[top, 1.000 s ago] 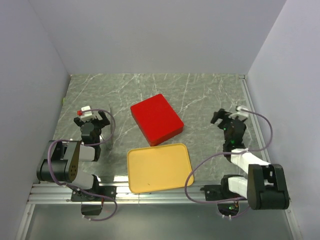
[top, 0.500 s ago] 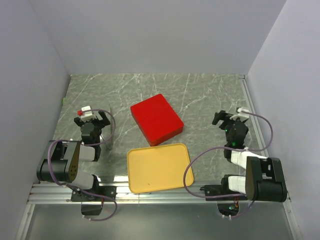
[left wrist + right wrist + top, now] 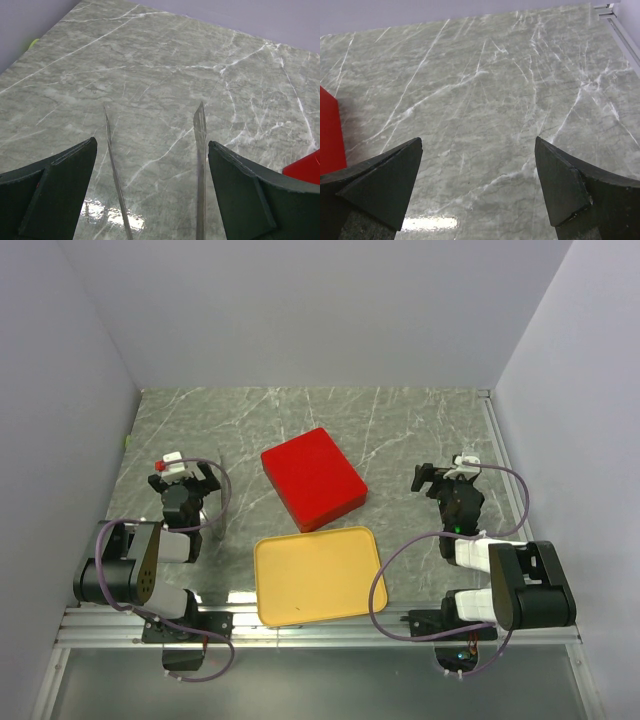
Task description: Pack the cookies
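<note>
Red, flat and rectangular, the closed box (image 3: 313, 478) is my landmark. It lies turned at an angle on the grey-green marble-patterned tabletop (image 3: 400, 430), roughly midway between the two arms.

(a) Tray. A shallow yellow rectangular tray with rounded corners (image 3: 318, 575) sits just on the near side of the red box. Its far rim is close under the box's near corner, and its floor shows bare.

(b) Left gripper (image 3: 185, 478). It stands to the left of the red box, apart from it, low over the tabletop. In the left wrist view I see the left gripper (image 3: 152, 150) with its dark fingers spread wide and only marble between them. A corner of the red box (image 3: 305, 167) shows at the right edge. Two thin translucent strips (image 3: 200, 135) rise between the fingers; I cannot tell what they are.

(c) Right gripper (image 3: 445, 475). It stands to the right of the red box, also apart from it. In its own view the right gripper (image 3: 478, 142) is likewise spread wide and grips nothing, with the box's edge (image 3: 329, 132) at the far left.

(d) Cookies. I cannot tell from these views where the cookies lie.
</note>
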Action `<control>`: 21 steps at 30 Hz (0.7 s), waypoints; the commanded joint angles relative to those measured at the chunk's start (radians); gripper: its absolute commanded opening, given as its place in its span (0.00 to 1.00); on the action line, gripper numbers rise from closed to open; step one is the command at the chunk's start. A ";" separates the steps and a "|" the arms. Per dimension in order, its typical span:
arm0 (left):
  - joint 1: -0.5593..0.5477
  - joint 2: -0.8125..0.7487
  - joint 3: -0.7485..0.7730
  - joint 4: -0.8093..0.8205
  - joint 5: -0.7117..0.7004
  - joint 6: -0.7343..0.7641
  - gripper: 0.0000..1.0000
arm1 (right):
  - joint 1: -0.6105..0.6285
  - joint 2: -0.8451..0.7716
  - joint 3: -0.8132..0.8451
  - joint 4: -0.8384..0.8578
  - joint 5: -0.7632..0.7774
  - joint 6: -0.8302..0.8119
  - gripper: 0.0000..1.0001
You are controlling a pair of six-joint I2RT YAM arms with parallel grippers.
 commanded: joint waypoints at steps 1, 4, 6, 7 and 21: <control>-0.006 -0.005 0.010 0.064 -0.008 0.010 0.99 | -0.003 -0.013 -0.003 0.067 0.021 -0.019 1.00; -0.005 -0.005 0.010 0.062 -0.008 0.010 0.99 | -0.001 -0.014 -0.003 0.067 0.022 -0.018 1.00; -0.005 -0.005 0.010 0.061 -0.008 0.010 0.99 | -0.003 -0.014 -0.003 0.064 0.021 -0.018 1.00; -0.005 -0.005 0.010 0.062 -0.008 0.010 0.99 | -0.003 -0.017 0.000 0.061 0.022 -0.019 1.00; -0.006 0.000 0.016 0.053 -0.010 0.010 0.99 | -0.003 -0.016 0.000 0.061 0.021 -0.018 1.00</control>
